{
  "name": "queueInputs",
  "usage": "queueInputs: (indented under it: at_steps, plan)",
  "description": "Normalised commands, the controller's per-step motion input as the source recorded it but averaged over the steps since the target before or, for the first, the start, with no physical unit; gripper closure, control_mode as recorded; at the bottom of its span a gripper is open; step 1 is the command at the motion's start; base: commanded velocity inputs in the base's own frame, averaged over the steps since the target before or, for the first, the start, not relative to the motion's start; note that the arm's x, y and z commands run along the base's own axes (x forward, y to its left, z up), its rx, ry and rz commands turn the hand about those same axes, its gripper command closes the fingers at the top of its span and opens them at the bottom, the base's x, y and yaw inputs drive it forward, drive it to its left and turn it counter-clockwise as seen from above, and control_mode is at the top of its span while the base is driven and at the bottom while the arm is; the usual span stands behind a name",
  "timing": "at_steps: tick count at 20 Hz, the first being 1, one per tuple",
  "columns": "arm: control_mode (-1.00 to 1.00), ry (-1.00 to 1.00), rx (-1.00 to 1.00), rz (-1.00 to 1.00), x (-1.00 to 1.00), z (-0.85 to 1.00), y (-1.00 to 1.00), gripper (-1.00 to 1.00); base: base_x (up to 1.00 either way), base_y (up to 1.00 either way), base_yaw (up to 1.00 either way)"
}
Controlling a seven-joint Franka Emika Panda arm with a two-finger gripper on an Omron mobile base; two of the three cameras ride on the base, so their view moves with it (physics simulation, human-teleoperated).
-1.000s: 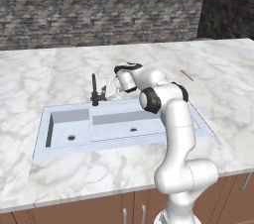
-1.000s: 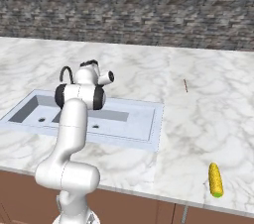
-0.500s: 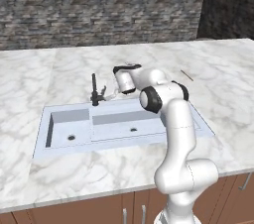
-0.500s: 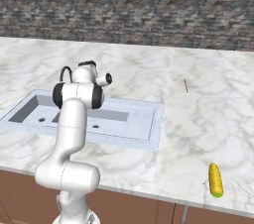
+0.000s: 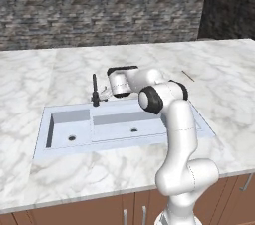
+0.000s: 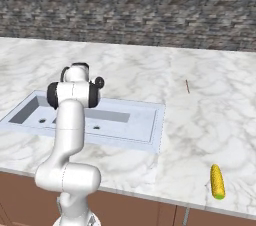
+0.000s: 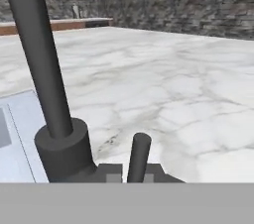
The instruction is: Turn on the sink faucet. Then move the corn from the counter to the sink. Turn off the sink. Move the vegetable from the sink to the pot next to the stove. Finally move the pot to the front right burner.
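The sink faucet (image 5: pixel 94 91) is a slim black tap standing upright at the back rim of the sink (image 5: pixel 149 128), about where the small compartment meets the wide one; its long axis runs straight up from the worktop (image 5: pixel 45 74). In the hand view the faucet (image 7: pixel 42 64) is a thick dark post rising from a round dark collar, leaning a little toward the upper left of that tilted picture, with a short dark lever (image 7: pixel 138 156) standing up just beside the collar. The gripper (image 5: pixel 104 92) reaches in from the faucet's right side, level with its lower part, and its jaws are closed down narrow at the lever; whether they actually pinch it cannot be told. The sink is a pale blue-grey double basin, each compartment with a dark drain hole, and no water is visible in it. The corn (image 6: pixel 217 182) is a small yellow cob, tapered, with a greenish tip at its near end. It lies flat on the white marble worktop near the front edge, well apart from the sink, to its right. Its long axis runs roughly front to back, the narrow end pointing away toward the stone wall (image 6: pixel 150 10).
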Motion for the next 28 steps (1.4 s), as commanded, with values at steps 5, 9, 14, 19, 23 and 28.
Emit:
queueInputs:
  at_steps: [5,9,14,19,23,28]
  plan:
    - [-1.00,0.22,0.06,-0.24,0.15,-0.02,-0.64,1.00,0.00,0.00,0.00]
    - [-1.00,0.10,0.05,-0.13,0.12,-0.18,-0.78,1.00,0.00,0.00,0.00]
    - [-1.00,0.07,0.04,-0.07,0.06,-0.28,-0.82,1.00,0.00,0.00,0.00]
    - [-1.00,0.10,0.02,-0.07,0.02,-0.32,-0.81,1.00,0.00,0.00,0.00]
    - [-1.00,0.10,0.02,-0.08,0.00,-0.38,-0.80,1.00,0.00,0.00,0.00]
    - [-1.00,0.10,0.02,-0.07,0.00,-0.42,-0.79,1.00,0.00,0.00,0.00]
